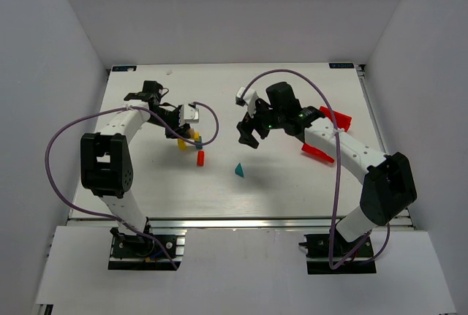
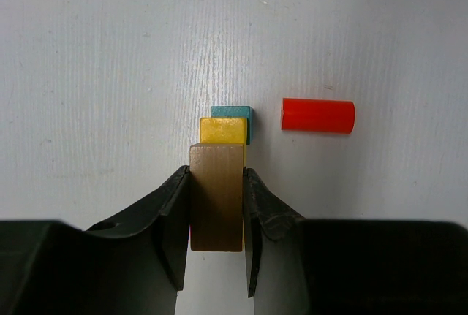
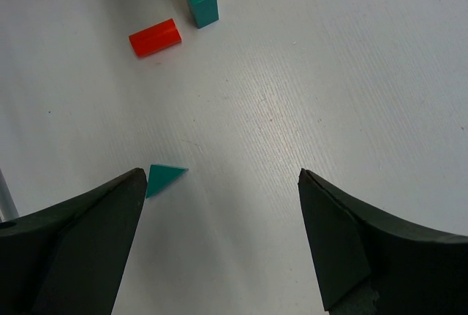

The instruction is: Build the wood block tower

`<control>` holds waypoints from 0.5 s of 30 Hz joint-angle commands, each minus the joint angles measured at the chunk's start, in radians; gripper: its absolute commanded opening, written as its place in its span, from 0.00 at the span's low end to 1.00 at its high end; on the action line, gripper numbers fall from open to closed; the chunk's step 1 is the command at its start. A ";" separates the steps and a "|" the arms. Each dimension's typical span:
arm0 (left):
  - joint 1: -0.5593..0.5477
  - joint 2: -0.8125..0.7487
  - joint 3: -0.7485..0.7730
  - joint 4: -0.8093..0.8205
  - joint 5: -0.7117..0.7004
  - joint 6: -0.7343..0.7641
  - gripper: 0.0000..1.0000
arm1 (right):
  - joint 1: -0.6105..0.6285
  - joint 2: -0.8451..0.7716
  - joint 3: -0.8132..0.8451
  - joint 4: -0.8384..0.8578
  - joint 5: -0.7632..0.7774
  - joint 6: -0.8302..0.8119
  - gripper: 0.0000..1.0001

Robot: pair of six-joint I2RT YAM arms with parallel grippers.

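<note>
The left end effector (image 2: pixel 216 177) is clamping the tan block (image 2: pixel 217 209), whose long axis is running along the fingers. The yellow block (image 2: pixel 223 130) is stacked on the teal cube (image 2: pixel 232 112) on the worktop (image 2: pixel 110 74). The right end effector (image 3: pixel 221 180) is hanging wide apart, farther away.

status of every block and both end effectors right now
left end effector: shut on the tan block
tan block: gripped, directly over the yellow block
yellow block: stacked on the teal cube
teal cube: on the table, bottom of stack
red cylinder: lying on its side, loose
teal triangle: loose on the table, unstacked
right end effector: open, empty
</note>
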 commanded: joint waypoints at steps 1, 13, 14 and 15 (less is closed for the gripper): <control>0.000 -0.009 0.039 -0.021 0.035 0.014 0.16 | -0.005 -0.013 0.046 -0.010 -0.024 -0.006 0.89; -0.002 0.000 0.055 -0.038 0.021 0.010 0.23 | -0.005 -0.021 0.050 -0.013 -0.021 -0.007 0.89; -0.003 0.000 0.053 -0.037 0.014 0.008 0.23 | -0.005 -0.021 0.050 -0.013 -0.023 -0.007 0.90; -0.003 0.002 0.053 -0.035 0.015 0.006 0.23 | -0.007 -0.021 0.050 -0.018 -0.026 -0.009 0.89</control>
